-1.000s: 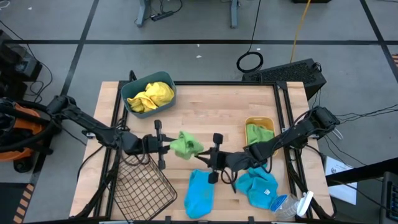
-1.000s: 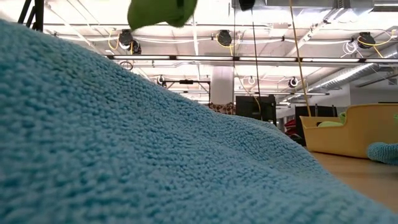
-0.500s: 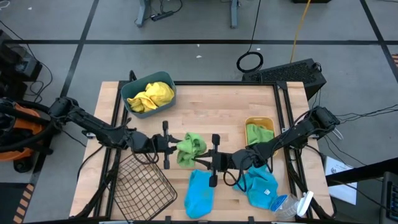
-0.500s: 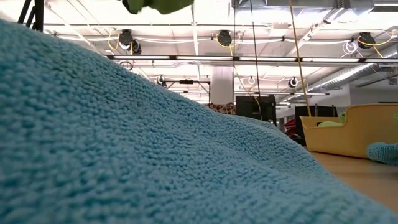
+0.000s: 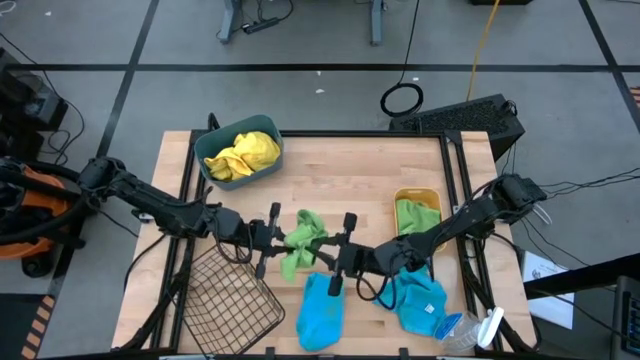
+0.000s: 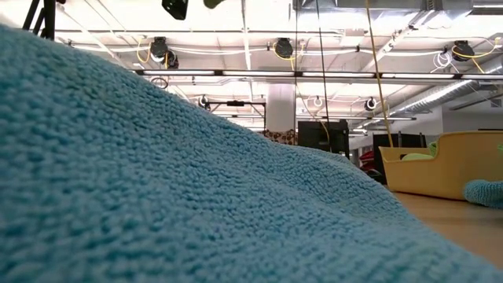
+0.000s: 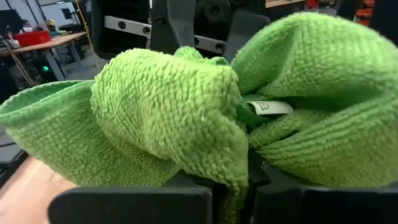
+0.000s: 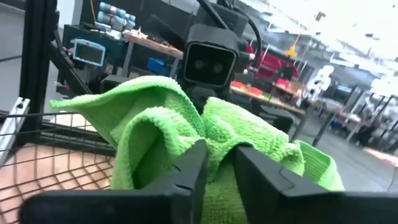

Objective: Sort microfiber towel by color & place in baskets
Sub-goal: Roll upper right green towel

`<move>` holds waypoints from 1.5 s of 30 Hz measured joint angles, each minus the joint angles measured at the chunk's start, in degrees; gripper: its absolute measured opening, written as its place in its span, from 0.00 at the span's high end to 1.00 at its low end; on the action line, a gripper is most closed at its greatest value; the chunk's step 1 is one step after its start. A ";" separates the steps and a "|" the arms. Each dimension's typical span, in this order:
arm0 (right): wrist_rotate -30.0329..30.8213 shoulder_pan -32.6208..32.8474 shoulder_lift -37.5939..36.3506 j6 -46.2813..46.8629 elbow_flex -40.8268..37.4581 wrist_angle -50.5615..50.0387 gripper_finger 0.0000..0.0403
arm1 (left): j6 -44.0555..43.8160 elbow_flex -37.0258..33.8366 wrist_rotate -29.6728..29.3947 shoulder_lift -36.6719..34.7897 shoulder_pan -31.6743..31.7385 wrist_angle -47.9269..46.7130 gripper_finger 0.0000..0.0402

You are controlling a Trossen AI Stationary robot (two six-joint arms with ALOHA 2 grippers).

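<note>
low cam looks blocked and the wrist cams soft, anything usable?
Low view: a blue towel against the lens fills most of it. Left wrist view: green towel close and sharp, background soft. Right wrist view: green towel fairly sharp, gripper fingers blurry. High view: evenly lit, clear.

A workshop hall: ceiling pipes (image 6: 314, 75), workbenches (image 7: 43, 43), cabled concrete floor (image 5: 320, 50)

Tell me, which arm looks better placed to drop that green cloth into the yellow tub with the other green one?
Probably the right. Both grippers meet at the green cloth mid-table, the left gripper shut on it. But the right gripper reaches in from the yellow tub's side, while the left arm comes from the far side.
</note>
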 joint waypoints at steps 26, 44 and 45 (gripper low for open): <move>5.22 2.93 2.16 -7.25 0.00 2.98 0.18 | 2.32 -0.02 -1.05 -0.04 0.00 -1.08 0.95; 5.25 4.10 2.16 -3.73 0.00 2.92 0.18 | 5.26 -0.02 -1.15 -0.07 -0.04 -2.25 0.95; 5.27 4.34 2.16 -3.23 0.00 2.86 0.18 | 5.22 -0.02 -1.53 -0.07 -0.04 -2.25 0.95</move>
